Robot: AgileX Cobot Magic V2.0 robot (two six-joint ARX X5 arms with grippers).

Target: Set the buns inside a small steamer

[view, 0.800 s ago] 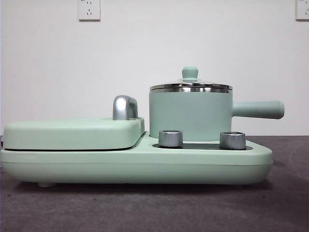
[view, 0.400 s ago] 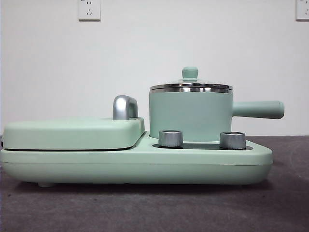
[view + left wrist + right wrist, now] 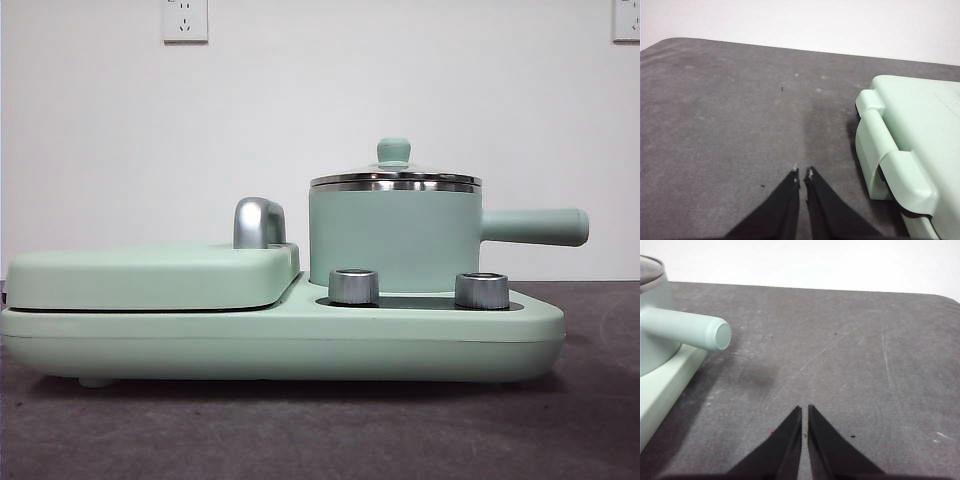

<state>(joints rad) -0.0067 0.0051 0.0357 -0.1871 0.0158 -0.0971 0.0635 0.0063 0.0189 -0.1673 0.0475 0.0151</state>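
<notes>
A dark grey bench (image 3: 300,430) with a matte, faintly scuffed top runs back to a plain white wall (image 3: 300,120) that carries two sockets, one high toward each side of the front view. Nearest the low camera lies an open strip of bare bench, and behind it stands one mint-green cooker base (image 3: 280,345) bearing two steel dials (image 3: 353,286). On the base's left part lies one flat griddle lid (image 3: 150,277) with one chrome handle (image 3: 258,222); on its right part stands the small steamer (image 3: 395,240), one cylindrical pot with a steel rim, its glass lid (image 3: 394,176) with a green knob in place and its long handle (image 3: 535,227) reaching out level past the base's edge. Neither bun shows in any view. The left end effector (image 3: 802,175) hangs over bare bench beside the griddle end of the base, clenched on nothing, tips nearly touching. The right end effector (image 3: 804,409) hangs likewise over bare bench beyond the steamer's handle, clenched and empty. Open bench extends on both outer sides of the base to the rounded far corners seen in the wrist views.
</notes>
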